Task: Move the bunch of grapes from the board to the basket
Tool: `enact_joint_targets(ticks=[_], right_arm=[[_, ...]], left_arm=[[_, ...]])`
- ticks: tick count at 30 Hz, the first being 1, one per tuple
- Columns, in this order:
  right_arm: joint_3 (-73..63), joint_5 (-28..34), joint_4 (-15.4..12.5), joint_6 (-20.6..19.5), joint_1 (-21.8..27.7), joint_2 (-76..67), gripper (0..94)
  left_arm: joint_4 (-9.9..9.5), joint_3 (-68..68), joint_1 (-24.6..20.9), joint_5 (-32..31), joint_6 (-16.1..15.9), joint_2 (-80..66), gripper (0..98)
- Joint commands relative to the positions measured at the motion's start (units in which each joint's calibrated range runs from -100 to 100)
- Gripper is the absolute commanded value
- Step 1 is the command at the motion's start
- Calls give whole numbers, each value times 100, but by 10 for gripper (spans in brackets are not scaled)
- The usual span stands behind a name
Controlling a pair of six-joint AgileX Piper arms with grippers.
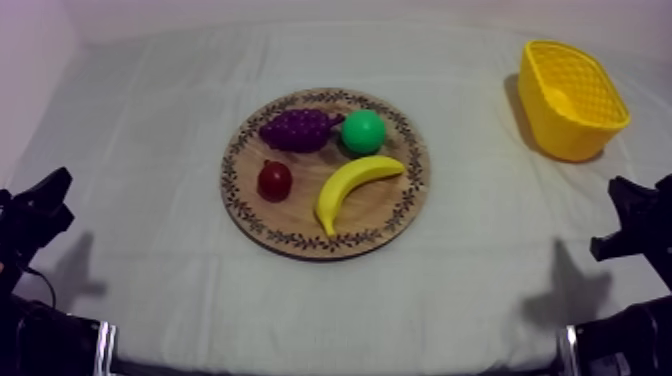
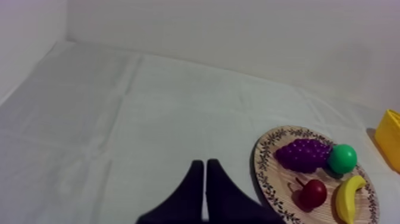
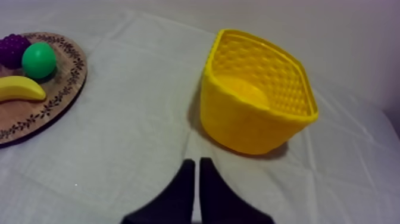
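A purple bunch of grapes [image 1: 297,129] [image 2: 302,155] [image 3: 13,49] lies on the far left part of the round wooden board [image 1: 300,225] [image 2: 271,179] [image 3: 36,116]. The yellow basket [image 1: 570,98] [image 3: 256,95] [image 2: 389,138] stands empty at the table's far right. My left gripper [image 1: 48,203] [image 2: 205,170] hovers at the left edge, shut, its fingers together as a narrow wedge above the cloth left of the board. My right gripper [image 1: 628,205] [image 3: 197,167] hovers at the right edge, shut, just before the basket.
On the board also lie a green ball-like fruit [image 1: 362,131] [image 2: 343,158] [image 3: 38,59], a banana [image 1: 350,185] [image 2: 348,196] [image 3: 18,88] and a small red fruit [image 1: 274,180] [image 2: 313,193]. A pale wall rises behind the table.
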Motion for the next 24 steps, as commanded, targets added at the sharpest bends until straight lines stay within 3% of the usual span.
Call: enact_joint_targets(ticks=[1,19,24], right_arm=[[2,-4,-1,-1,1,0,6],[2,-4,-1,-12,1,0,6],[2,38,-1,-281,1,0,6]], left_arm=[[2,-3,-3,2,1,0,1],[2,-3,-3,2,1,0,1],[2,-3,-3,2,1,0,1]])
